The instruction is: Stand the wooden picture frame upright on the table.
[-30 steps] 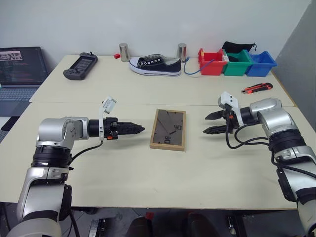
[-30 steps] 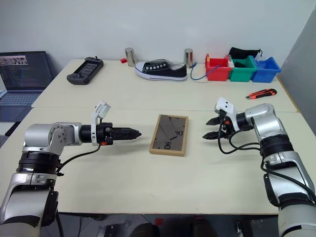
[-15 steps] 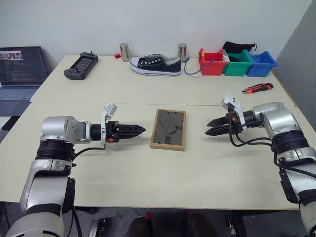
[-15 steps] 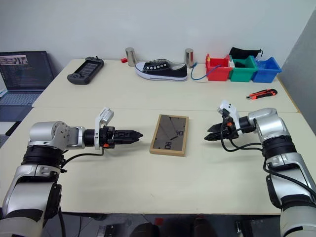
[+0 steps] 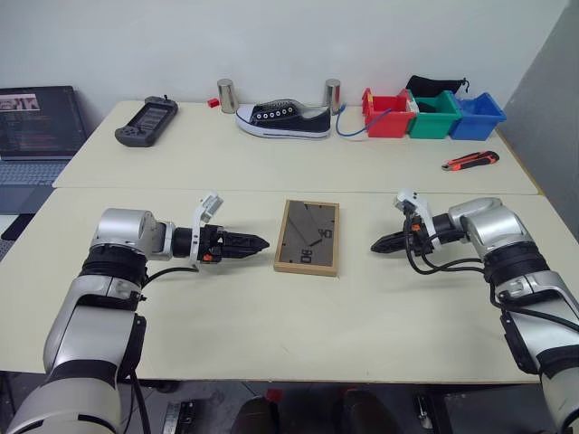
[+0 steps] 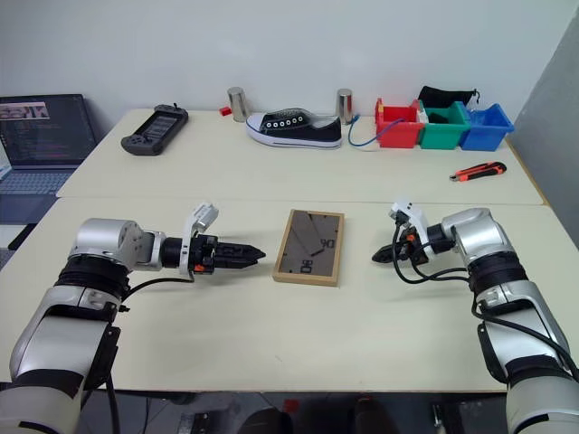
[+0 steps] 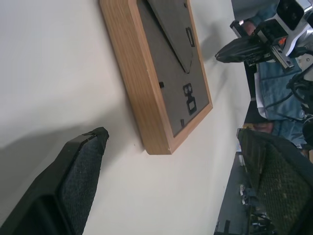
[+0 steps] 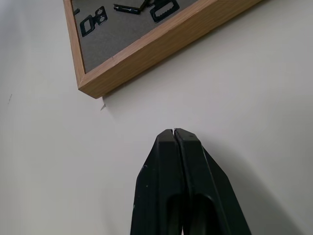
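1. So the left gripper (image 5: 256,242) waits just left of the frame, its two rough black fingers (image 7: 73,181) spread wide and holding nothing.
2. Between the grippers, the wooden picture frame (image 5: 308,237) lies flat on the smooth cream table (image 5: 271,316), dark back up (its stand is folded in), not lifted yet.
3. On the right, the right gripper (image 5: 380,244) is pressed shut and empty, perhaps ready to nudge the frame's smooth wooden edge.

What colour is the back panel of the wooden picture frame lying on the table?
Dark grey-brown back panel inside a light wood rim; clearest in the left wrist view.
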Controlling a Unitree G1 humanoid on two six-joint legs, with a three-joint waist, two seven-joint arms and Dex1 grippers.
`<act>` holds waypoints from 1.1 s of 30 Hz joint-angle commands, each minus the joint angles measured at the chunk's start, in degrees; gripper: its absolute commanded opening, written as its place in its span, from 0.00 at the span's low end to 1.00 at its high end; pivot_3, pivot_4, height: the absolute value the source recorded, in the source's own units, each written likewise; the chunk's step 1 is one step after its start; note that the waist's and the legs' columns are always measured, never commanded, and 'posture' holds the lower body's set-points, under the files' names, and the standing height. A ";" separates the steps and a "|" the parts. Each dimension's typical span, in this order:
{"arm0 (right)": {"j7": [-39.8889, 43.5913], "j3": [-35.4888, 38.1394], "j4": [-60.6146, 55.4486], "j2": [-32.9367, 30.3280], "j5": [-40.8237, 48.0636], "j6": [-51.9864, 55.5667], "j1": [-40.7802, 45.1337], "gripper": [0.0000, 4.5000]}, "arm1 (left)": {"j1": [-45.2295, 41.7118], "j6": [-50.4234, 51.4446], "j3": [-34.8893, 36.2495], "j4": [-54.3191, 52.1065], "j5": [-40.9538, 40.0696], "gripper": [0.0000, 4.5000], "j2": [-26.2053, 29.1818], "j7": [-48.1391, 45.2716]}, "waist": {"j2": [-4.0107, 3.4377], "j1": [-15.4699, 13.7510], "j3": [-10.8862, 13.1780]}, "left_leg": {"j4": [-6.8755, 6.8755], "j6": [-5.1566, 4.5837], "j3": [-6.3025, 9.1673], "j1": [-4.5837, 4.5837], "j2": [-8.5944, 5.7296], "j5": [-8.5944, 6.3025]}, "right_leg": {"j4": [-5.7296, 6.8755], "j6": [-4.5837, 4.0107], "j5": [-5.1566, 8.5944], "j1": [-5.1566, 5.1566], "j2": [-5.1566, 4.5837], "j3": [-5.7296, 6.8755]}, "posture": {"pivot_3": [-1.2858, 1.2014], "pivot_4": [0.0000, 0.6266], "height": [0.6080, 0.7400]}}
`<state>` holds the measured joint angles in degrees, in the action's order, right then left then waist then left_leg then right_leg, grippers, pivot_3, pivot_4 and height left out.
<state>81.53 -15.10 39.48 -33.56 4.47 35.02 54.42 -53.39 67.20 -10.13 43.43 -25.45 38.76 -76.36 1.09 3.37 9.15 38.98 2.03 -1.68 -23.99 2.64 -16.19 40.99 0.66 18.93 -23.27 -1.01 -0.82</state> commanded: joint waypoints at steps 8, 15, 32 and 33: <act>-4.04 -0.45 1.73 3.36 -2.13 -3.56 0.55 0.01 | -2.45 -5.13 1.16 8.60 4.20 1.00 -4.68 2.27 | -0.01 -0.12 -0.01 | 0.01 0.00 0.00 0.01 -0.02 0.00 | 0.00 0.00 0.00 0.00 -0.01 0.00 | 0.52 0.24 1.00; -4.96 -1.12 1.60 5.19 -2.79 -3.96 0.14 0.01 | -2.76 -6.55 2.37 10.69 5.48 1.00 -6.68 2.36 | -0.03 -0.31 -0.02 | 0.12 0.00 0.01 0.07 -0.07 0.00 | 0.10 0.00 0.00 0.06 -0.06 -0.01 | 0.52 0.24 1.00; -6.79 -1.98 3.44 11.42 -4.03 -5.50 1.57 0.01 | -3.54 -6.11 3.54 11.44 6.75 1.00 -9.67 0.35 | -0.06 -0.26 -0.11 | 0.13 0.01 0.03 0.11 -0.07 0.01 | 0.12 0.00 0.00 0.11 -0.06 0.01 | 0.52 0.24 1.00; -6.82 -2.12 3.46 11.69 -4.16 -5.70 1.63 0.01 | -3.37 -6.16 3.48 11.34 6.85 1.00 -9.81 0.19 | -0.06 -0.22 -0.11 | 0.13 0.01 0.03 0.12 -0.07 0.01 | 0.12 0.00 0.00 0.11 -0.06 0.01 | 0.52 0.24 1.00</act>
<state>74.80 -16.11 43.00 -22.91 0.81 30.09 55.17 -56.91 60.77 -5.82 53.93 -19.52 30.21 -76.51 1.02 3.15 9.04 39.11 2.03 -1.65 -23.87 2.57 -16.18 41.11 0.67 18.93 -23.16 -1.07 -0.82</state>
